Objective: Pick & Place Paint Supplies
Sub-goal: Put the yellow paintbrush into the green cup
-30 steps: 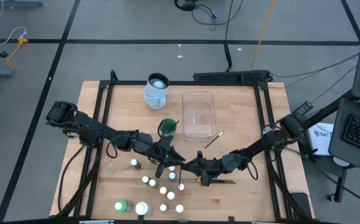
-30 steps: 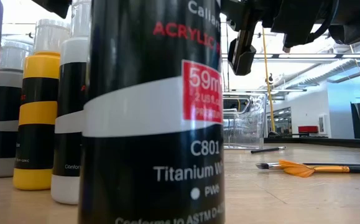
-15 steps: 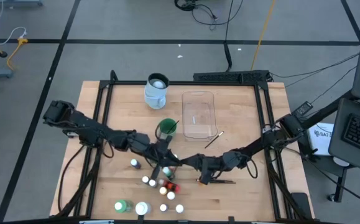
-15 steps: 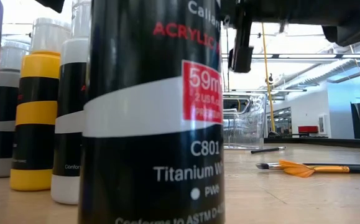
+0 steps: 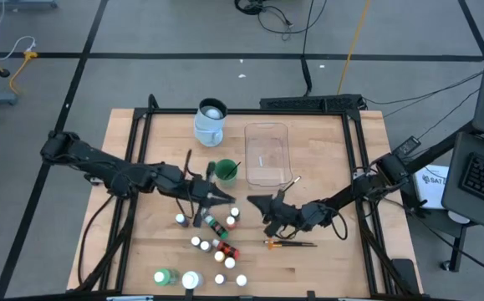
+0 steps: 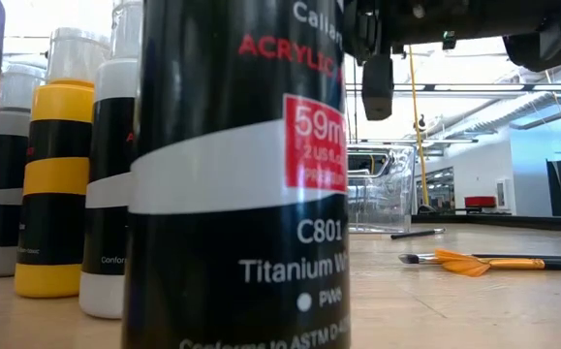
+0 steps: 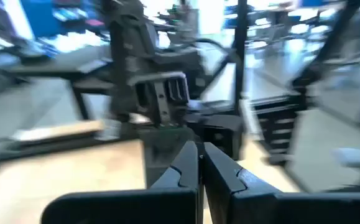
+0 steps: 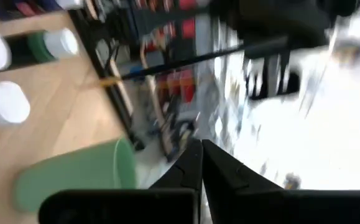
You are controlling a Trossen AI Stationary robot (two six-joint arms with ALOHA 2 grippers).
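Bottles [image 5: 220, 257] of paint, small and white-capped, stand in a loose cluster near the front edge of the table [image 5: 342, 267], with a larger green bottle [image 5: 165, 276] and a white jar [image 5: 191, 280] beside them at the very front. I judge them light, stiff plastic with slick labels and easy to topple. The safest hold looks to be across the body just under the cap, coming straight down so I do not knock a neighbour. Two bottles lie on their sides, a red one [image 5: 227, 251] and a green one [image 5: 215, 226], and those may roll if nudged. An orange-tipped brush [image 5: 290, 244] lies flat to the right of the cluster. It is thin and low on the wood, so I would pinch it at mid-handle.

Just beyond the cluster my left gripper [image 5: 225, 199] hangs above the table, jaws pressed shut on nothing that I can see. My right gripper [image 5: 252, 201] faces it close by, also shut and empty. The two sit near enough that either arm reaching for the bottles could foul the other.

Farther back stands a green cup [image 5: 225, 171], with a second brush [image 5: 285, 187] lying on the table off to its right. Next to it is a clear tub [image 5: 267, 153], and a pale jug [image 5: 211, 121] stands at the far edge
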